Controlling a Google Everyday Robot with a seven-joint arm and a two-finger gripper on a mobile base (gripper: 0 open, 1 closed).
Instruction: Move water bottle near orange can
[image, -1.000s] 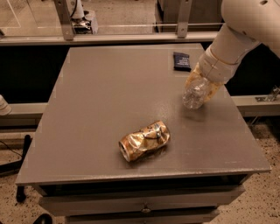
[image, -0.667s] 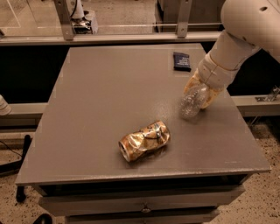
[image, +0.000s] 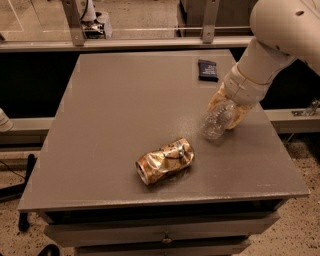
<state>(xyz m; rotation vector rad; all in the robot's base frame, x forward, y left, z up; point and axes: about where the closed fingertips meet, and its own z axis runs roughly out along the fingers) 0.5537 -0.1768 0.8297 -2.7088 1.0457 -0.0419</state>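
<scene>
1. Grey tabletop (image: 100, 125) filled the middle of the frame, and all the objects lay on its centre and right half.
2. The orange can (image: 165, 161) lay on its side at lower centre. It was crushed and dented, with its long axis running from lower left to upper right and its silver end toward the lower left.
3. A dark blue packet (image: 207, 70) lay flat near the table's upper right, well apart from the can and out of the line between can and bottle.
4. The water bottle (image: 216, 121) sat right of centre, up and to the right of the can, near it but clearly apart. It was tilted, with its free end pointing down-left toward the can and its other end between the opening fingers. Whether the free end touched the table could not be told.
5. The gripper (image: 227, 110) was just right of the bottle and opening round its upper end, with the yellowish fingers (image: 241, 114) on either side. The pale arm (image: 260, 65) reached in from the upper right corner.
6. The can lay down-left of the gripper, roughly along the bottle's own long axis. The coming move was probably to finish letting go of the bottle about where it was. The likely risks were the free end knocking the can's near end, or the round bottle rolling once let go.
</scene>
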